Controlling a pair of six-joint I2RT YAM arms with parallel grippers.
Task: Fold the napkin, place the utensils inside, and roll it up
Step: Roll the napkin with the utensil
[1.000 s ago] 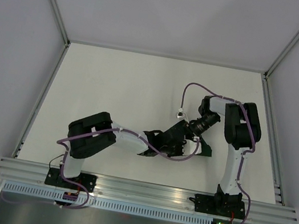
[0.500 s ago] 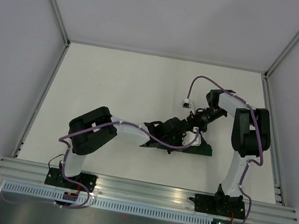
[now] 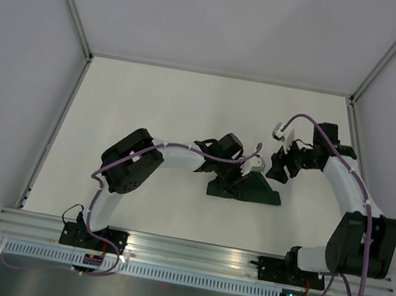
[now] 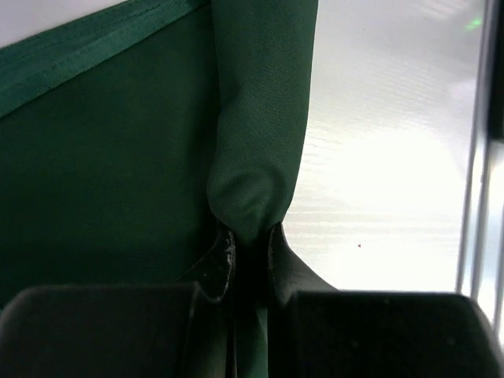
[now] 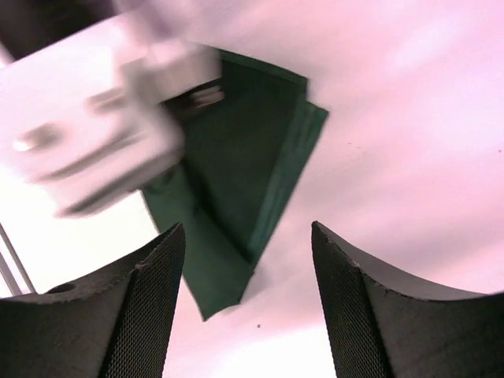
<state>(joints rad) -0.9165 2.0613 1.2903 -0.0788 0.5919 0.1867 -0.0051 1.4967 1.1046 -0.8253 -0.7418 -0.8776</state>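
Since a second ago the right arm has swung out to its own side and its end effector (image 5: 246, 240) has come off the cloth, while the left end effector has stayed in place on the napkin (image 3: 259, 193). That napkin now lies as a folded dark green band on the bench (image 3: 152, 102), its long axis running left to right, roughly parallel to the near edge.

At the napkin's left part, at its near edge, the left end effector (image 4: 250, 250) is pinched narrow on a raised ridge of the cloth; its wrist view shows the fold squeezed between the two fingers. Just beyond the napkin's far right corner, the right end effector stands wide and holds nothing. It is clear of the cloth, and its wrist view shows the layered corner between and beyond its fingers.

Judging from this, the left arm is the one in contact and the nearer. Any next fold or roll would run across the band's short side, with the right arm having to come back in toward the right end.
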